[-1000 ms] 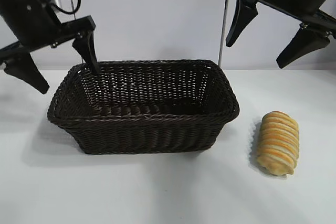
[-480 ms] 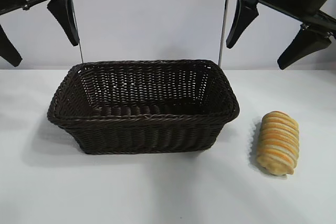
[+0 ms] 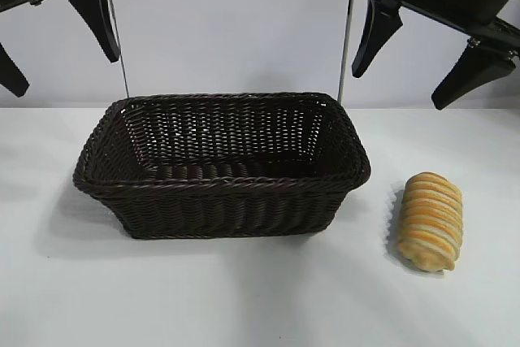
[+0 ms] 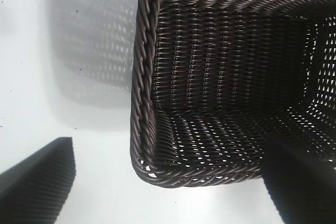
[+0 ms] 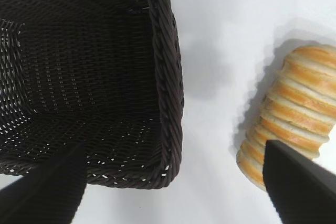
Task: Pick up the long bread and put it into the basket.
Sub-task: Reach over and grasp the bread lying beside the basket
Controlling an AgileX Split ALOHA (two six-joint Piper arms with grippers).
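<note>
The long bread (image 3: 431, 221), golden-yellow with pale and orange-brown ridges, lies on the white table to the right of the basket; it also shows in the right wrist view (image 5: 291, 116). The basket (image 3: 219, 184), dark brown wicker, stands empty at the table's middle; its rim shows in the left wrist view (image 4: 142, 77) and in the right wrist view (image 5: 168, 77). My right gripper (image 3: 405, 67) hangs open and empty high above the gap between basket and bread. My left gripper (image 3: 57, 46) hangs open and empty high above the basket's left end.
The white table (image 3: 260, 298) runs wide in front of the basket and round the bread. A thin upright pole (image 3: 348, 30) stands behind the basket's right end, against a plain pale wall.
My left gripper has risen from the basket's left rim to high above it, most of that in the first half second. The right gripper, bread and basket have barely moved.
</note>
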